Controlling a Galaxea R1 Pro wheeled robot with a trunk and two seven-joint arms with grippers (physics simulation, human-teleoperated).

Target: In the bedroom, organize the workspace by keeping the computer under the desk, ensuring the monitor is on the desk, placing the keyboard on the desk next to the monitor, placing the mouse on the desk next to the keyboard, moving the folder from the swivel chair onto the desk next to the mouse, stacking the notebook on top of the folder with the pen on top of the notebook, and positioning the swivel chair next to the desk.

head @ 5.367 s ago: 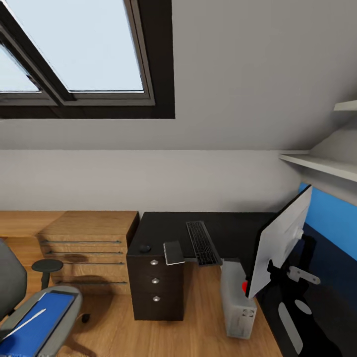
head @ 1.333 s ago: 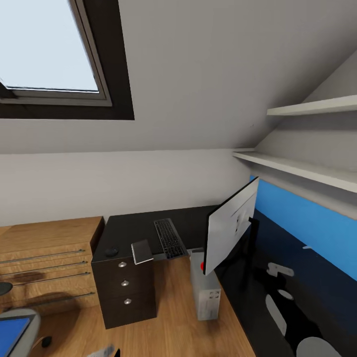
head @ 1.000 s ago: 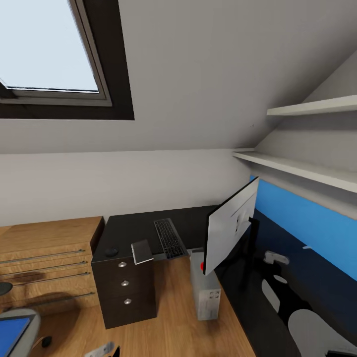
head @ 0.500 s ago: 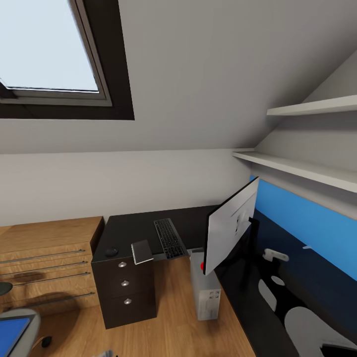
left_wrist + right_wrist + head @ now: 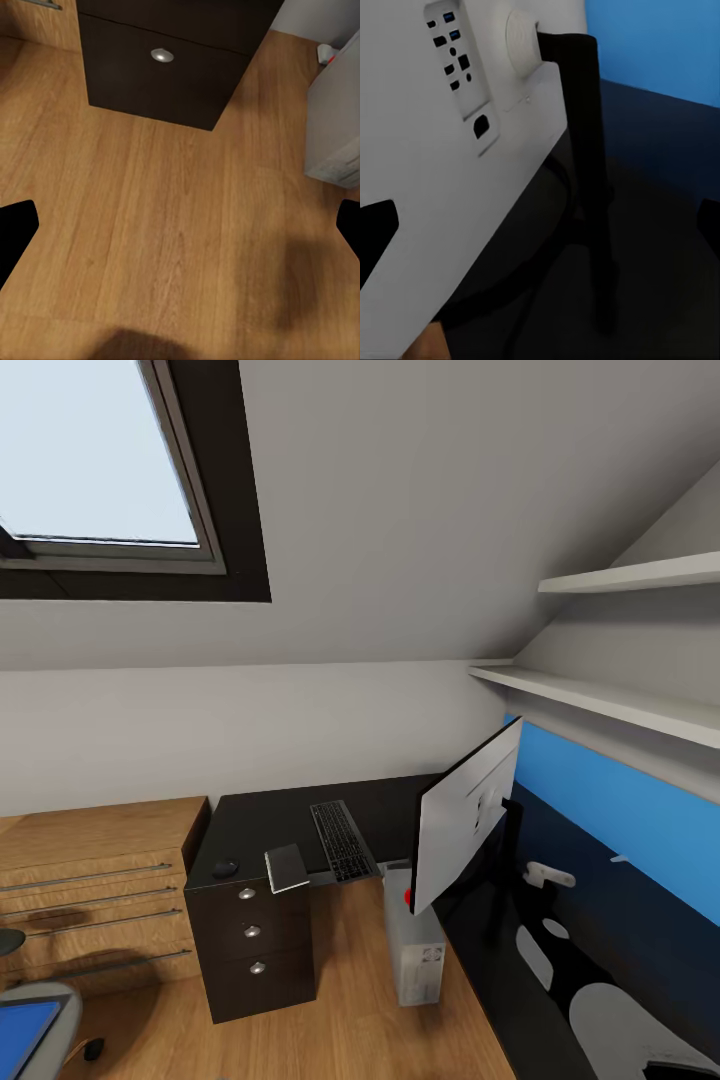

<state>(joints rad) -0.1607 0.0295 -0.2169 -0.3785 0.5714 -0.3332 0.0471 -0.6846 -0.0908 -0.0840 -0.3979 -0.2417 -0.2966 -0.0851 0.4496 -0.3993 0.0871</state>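
Note:
The black desk [image 5: 275, 820] carries the keyboard [image 5: 341, 841], a small dark mouse [image 5: 225, 867] and the grey notebook [image 5: 287, 868], which overhangs the front edge. The monitor [image 5: 462, 828] stands on the desk's right wing, its white back facing me. Under the desk stands the light grey computer [image 5: 415, 952]. At the lower left corner are the swivel chair [image 5: 55, 1008] and a sliver of the blue folder [image 5: 20, 1032]. The pen is out of view. My right gripper [image 5: 540, 232] is open close behind the monitor's back [image 5: 450, 172] and stand [image 5: 585, 150]. My left gripper [image 5: 180, 229] is open over the floor near the drawers [image 5: 161, 75].
Low wooden shelving [image 5: 90, 880] stands left of the desk. White wall shelves [image 5: 600, 700] and a blue panel [image 5: 620, 810] run along the right. A sloped ceiling with a skylight [image 5: 100, 460] hangs overhead. Wooden floor [image 5: 165, 225] lies between the drawers and the computer [image 5: 334, 127].
Since 5.4 s ago the camera has turned right, pushing chair and shelving leftward. In the last second my right arm shifted and the grey part at the bottom edge dropped away.

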